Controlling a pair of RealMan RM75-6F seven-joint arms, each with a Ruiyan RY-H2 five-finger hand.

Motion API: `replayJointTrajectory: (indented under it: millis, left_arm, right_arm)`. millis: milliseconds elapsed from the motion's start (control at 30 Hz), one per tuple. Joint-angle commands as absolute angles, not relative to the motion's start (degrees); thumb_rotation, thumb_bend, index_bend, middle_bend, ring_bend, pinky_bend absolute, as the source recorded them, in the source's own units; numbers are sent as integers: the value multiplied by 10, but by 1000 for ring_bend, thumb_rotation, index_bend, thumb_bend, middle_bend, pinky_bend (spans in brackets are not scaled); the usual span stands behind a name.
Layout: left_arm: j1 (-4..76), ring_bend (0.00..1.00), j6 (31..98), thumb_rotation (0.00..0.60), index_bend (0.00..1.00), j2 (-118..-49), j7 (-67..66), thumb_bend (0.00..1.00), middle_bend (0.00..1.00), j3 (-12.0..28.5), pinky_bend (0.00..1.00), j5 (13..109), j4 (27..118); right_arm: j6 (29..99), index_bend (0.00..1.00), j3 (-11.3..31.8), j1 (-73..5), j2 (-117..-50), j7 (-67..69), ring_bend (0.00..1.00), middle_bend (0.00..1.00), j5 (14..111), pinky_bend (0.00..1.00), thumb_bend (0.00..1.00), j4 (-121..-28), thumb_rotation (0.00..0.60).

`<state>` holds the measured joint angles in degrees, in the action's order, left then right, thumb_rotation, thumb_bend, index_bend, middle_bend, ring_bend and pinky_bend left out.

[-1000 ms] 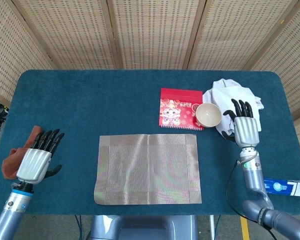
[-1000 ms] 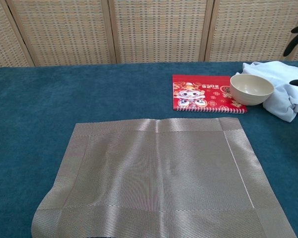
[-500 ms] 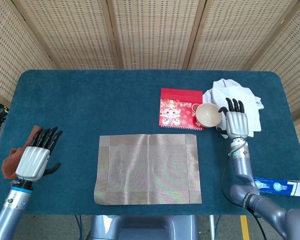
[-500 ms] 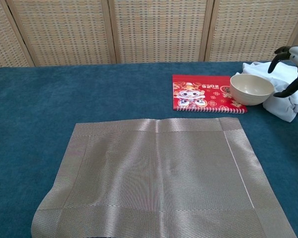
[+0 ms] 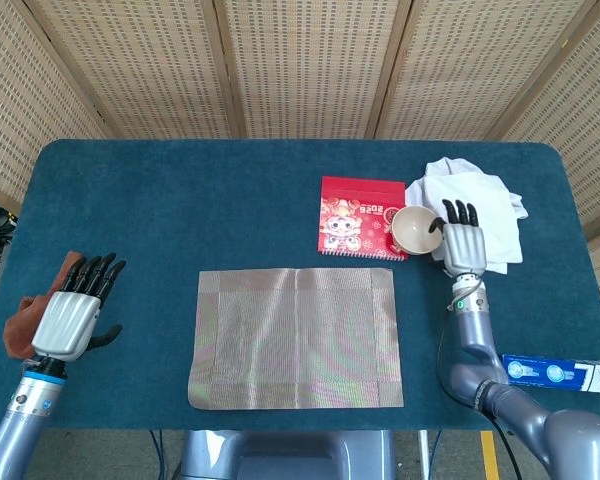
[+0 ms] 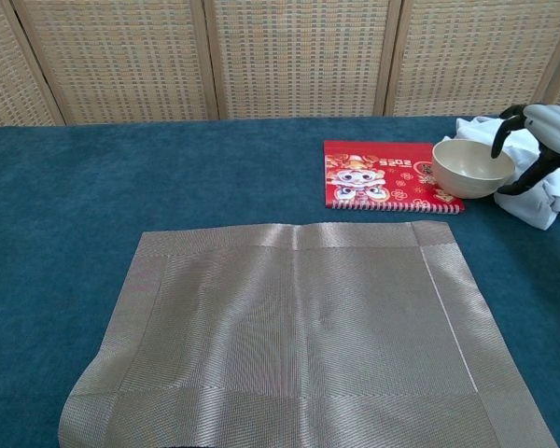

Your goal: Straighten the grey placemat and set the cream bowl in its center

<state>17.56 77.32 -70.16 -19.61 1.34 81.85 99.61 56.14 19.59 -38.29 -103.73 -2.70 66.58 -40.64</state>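
The grey placemat (image 5: 295, 337) lies flat near the table's front edge, its left edge slightly slanted, and it fills the lower chest view (image 6: 299, 336). The cream bowl (image 5: 413, 232) stands upright on the corner of a red notebook (image 5: 360, 217), behind the mat's right corner. My right hand (image 5: 463, 245) is right against the bowl's (image 6: 467, 168) right side. In the chest view the right hand (image 6: 543, 126) has a finger curved over the rim and the thumb low beside the wall, not closed on it. My left hand (image 5: 72, 315) hovers open at the far left.
A crumpled white cloth (image 5: 480, 190) lies behind and under the right hand. A brown cloth (image 5: 22, 320) sits by the left hand. A toothpaste box (image 5: 555, 372) lies at the front right edge. A wicker screen backs the table.
My right hand has moved left and toward the bowl, from beside the white cloth to the bowl's right rim. The left hand, mat and bowl have stayed put.
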Motion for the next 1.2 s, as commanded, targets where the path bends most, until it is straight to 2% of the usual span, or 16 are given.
replayJointTrajectory:
  millis: [33,200,333,433,833,1200]
  left_arm:
    - [175,0,773,600,0,-701,-196,200,0,14,0,819,996]
    - [174,0,773,600,0,-701,-192,200,0,17,0,819,996]
    - [175,0,767,600,0,-702,-191,199,0,19,0,816,993]
    - [175,0,766,600,0,-702,-191,200,0,20,0,816,993]
    - [173,0,767,600,0,-703,-192,200,0,19,0,826,995]
    - [169,0,773,600,1,-703,-186,200,0,18,0,840,994]
  right_arm:
    - [548,485,197,-398,-1059,-13,0,185,666,51,344,-373,600]
    - [526,513,197,-420,-1091,4,0,207,666,58,384,-318,600]
    - [518,543,196,-431,-1114,27,0,219,669,59,552,-280,600]
    - [518,565,194,-431,-1119,38,0,223,673,59,613,-269,600]
    - [551,643,182,-416,-1121,64,0,260,692,60,620,-278,600]
    - [635,685,162,-372,-1083,60,7,291,722,81,616,-385,600]
